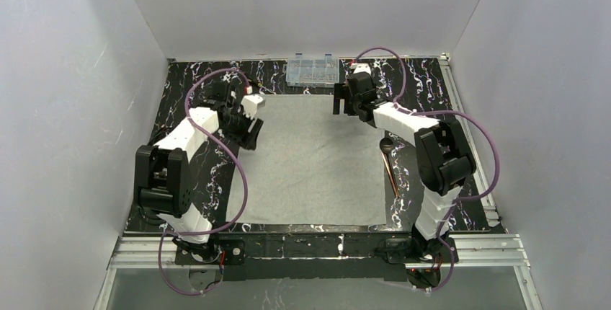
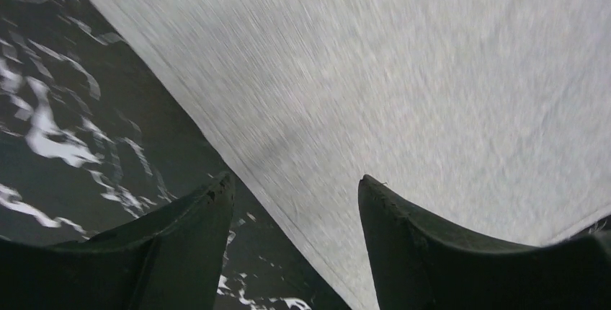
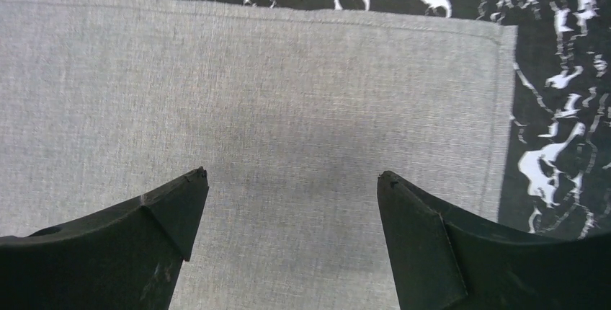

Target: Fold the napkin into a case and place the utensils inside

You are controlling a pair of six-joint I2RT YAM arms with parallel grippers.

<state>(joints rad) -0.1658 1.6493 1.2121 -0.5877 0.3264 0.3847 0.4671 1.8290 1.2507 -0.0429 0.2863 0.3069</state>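
Napkin: the large square light-grey cloth napkin (image 1: 310, 158) lies spread flat in a single layer in the middle of the black, white-veined worktop (image 1: 270, 72). Its near edge runs close to the worktop's near edge, and no fold has been made.
Utensils: the thin copper-brown metal utensils (image 1: 390, 169), one with a dark rounded spoon head, lie on the worktop just beside the napkin's right edge, partly hidden by the right arm.
Left claw: the left claw (image 2: 295, 178) is released. Its black fingers (image 2: 194, 231) are spread with nothing between them and straddle the napkin's left edge near the far-left corner.
Right claw: the right claw (image 3: 293, 173) is released and spread wide over the cloth near the far-right corner, holding nothing.
Box: a clear plastic compartment box (image 1: 312, 71) sits at the worktop's far edge, just beyond the napkin.
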